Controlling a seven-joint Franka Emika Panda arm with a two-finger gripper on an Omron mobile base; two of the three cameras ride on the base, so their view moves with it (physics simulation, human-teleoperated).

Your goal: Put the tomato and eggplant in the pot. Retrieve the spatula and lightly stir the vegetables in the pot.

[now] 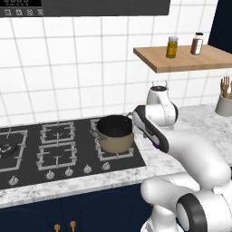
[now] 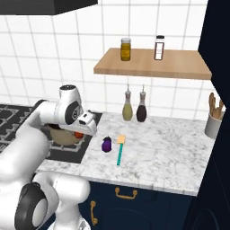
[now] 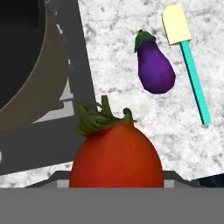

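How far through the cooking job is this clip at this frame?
Done: nothing yet; the pot on the stove looks empty. In hand: the tomato sits right at the gripper, seemingly gripped, beside the pot. Left: drop it in, then the eggplant, which lies on the counter next to the spatula, then stir.

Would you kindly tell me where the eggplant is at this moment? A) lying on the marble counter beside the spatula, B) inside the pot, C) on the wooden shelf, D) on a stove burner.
A: the eggplant lies on the marble counter just beside the spatula, apart from it, while the pot sits on the stove.
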